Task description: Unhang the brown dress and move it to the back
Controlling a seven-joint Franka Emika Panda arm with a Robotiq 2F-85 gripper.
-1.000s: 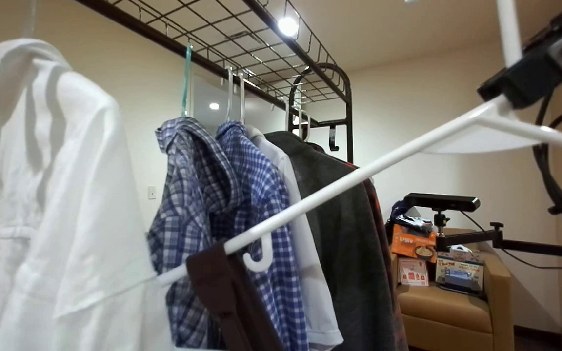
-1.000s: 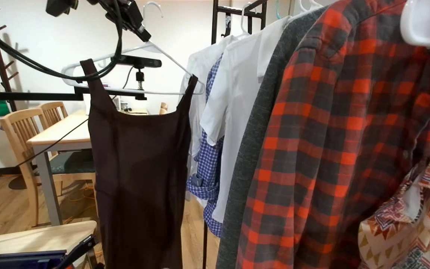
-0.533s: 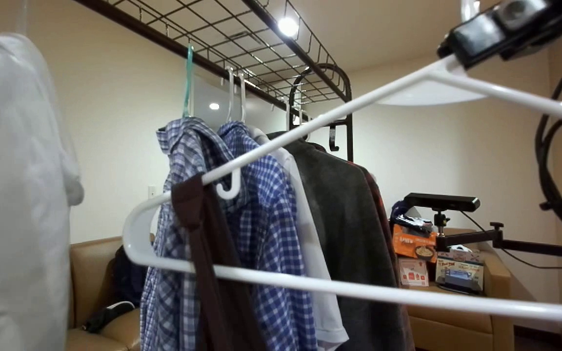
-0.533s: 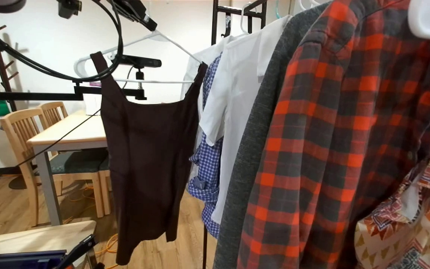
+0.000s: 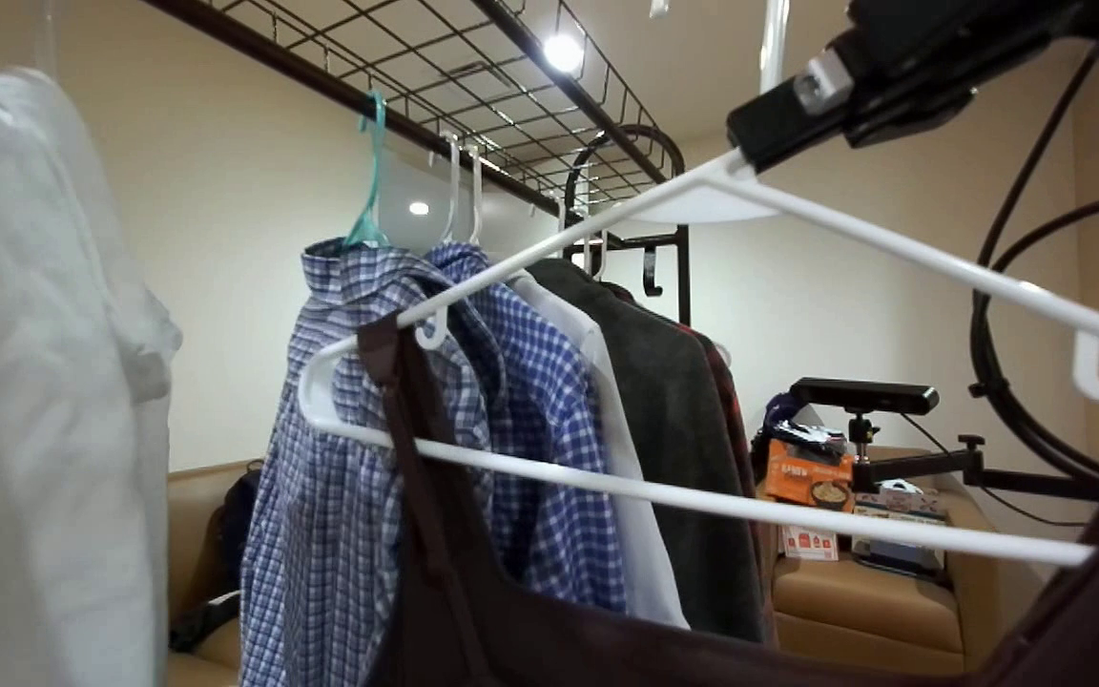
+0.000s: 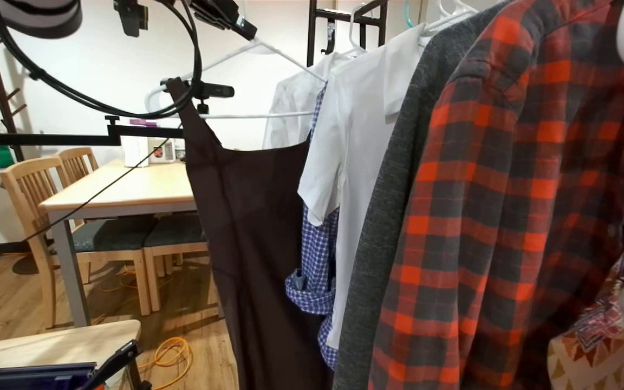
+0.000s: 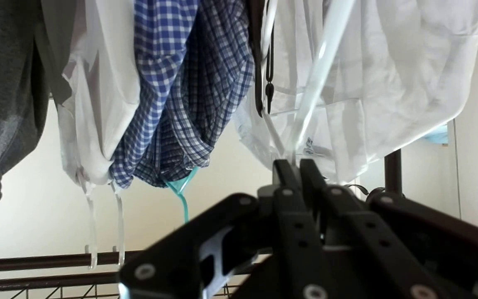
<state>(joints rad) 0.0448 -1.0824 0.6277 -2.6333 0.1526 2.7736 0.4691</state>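
Observation:
The brown dress (image 5: 530,625) hangs by its straps from a white plastic hanger (image 5: 607,489). My gripper (image 5: 750,143) is shut on the hanger's top, just at the neck, and holds it off the rod. The hook sticks up behind the fingers. In an exterior view the dress (image 6: 247,216) hangs long beside the racked clothes; its right strap is hidden behind a white shirt. In the wrist view the fingers (image 7: 292,168) pinch the hanger (image 7: 318,79), and only a thin brown strap (image 7: 257,62) shows. The hanger's end overlaps the blue-and-white plaid shirt (image 5: 321,401); I cannot tell if they touch.
The rack's dark rod (image 5: 406,119) carries a second blue plaid shirt (image 5: 559,410), a dark grey-black shirt (image 5: 669,382) and a red plaid shirt (image 6: 480,227). A white garment (image 5: 44,382) hangs nearest. A camera on an arm (image 5: 864,394) and a table (image 6: 122,187) stand near.
My gripper has carried the hanger and dress toward the racked clothes, leftward in one exterior view, rightward in the other. The near white garment swung aside. The nearest plaid shirt has turned on its teal hanger.

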